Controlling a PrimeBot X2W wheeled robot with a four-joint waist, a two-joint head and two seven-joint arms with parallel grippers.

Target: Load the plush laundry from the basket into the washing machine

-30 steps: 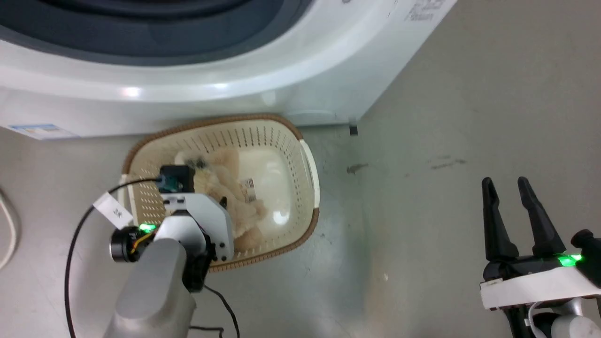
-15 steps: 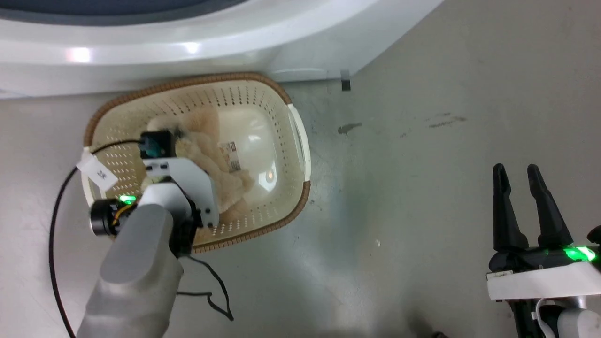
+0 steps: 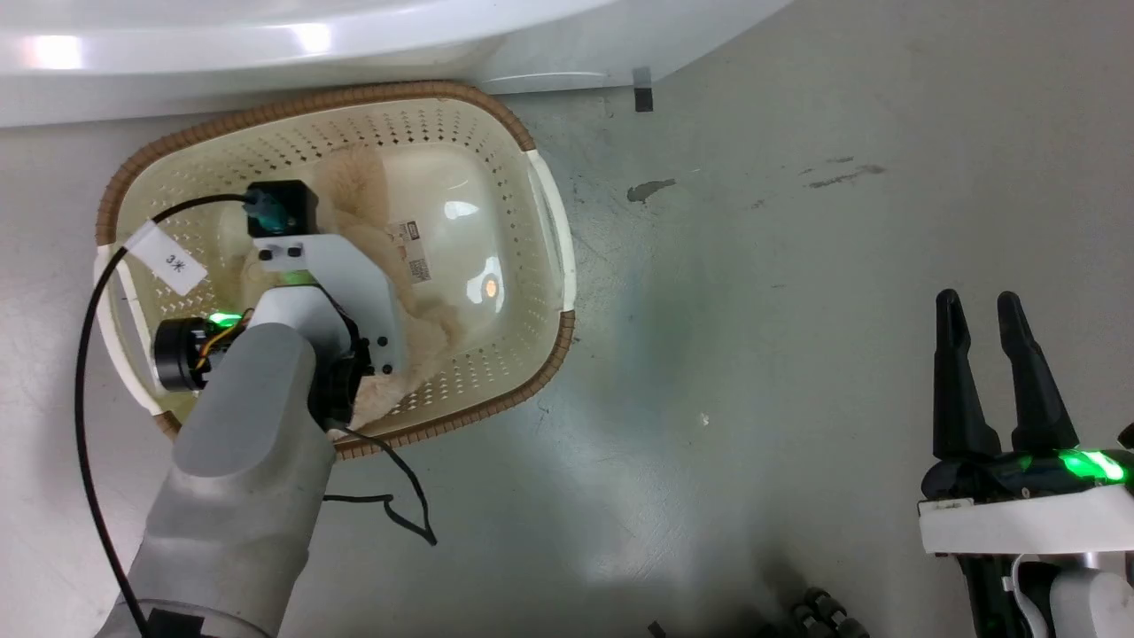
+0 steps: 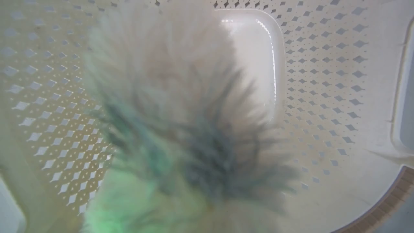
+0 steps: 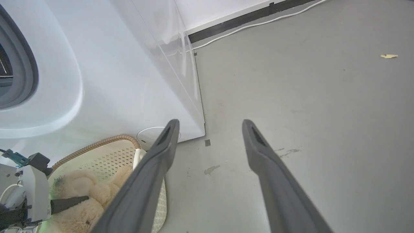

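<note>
- A black cable [image 3: 86, 354] with a white tag [image 3: 168, 259] runs along the left arm's wrist.
- The left gripper [image 5: 82, 198] reaches down inside the basket [image 3: 416, 133]. Its jaws are pressed together in the fur of the plush laundry [image 3: 359, 190]. In the right wrist view, one dark finger lies against the toy.
- In the left wrist view, the blurred cream fur sits directly against the lens, with the perforated basket wall behind it.
- The plush laundry lies in the left half of the basket, beside a label [image 3: 412, 252] on the base.
- The basket stands on the grey floor [image 3: 753, 266], just in front of the washing machine [image 3: 266, 44].
- The right gripper [image 3: 979, 301] hangs over bare floor, well apart from the basket. Its fingers are spread and hold nothing.
</note>
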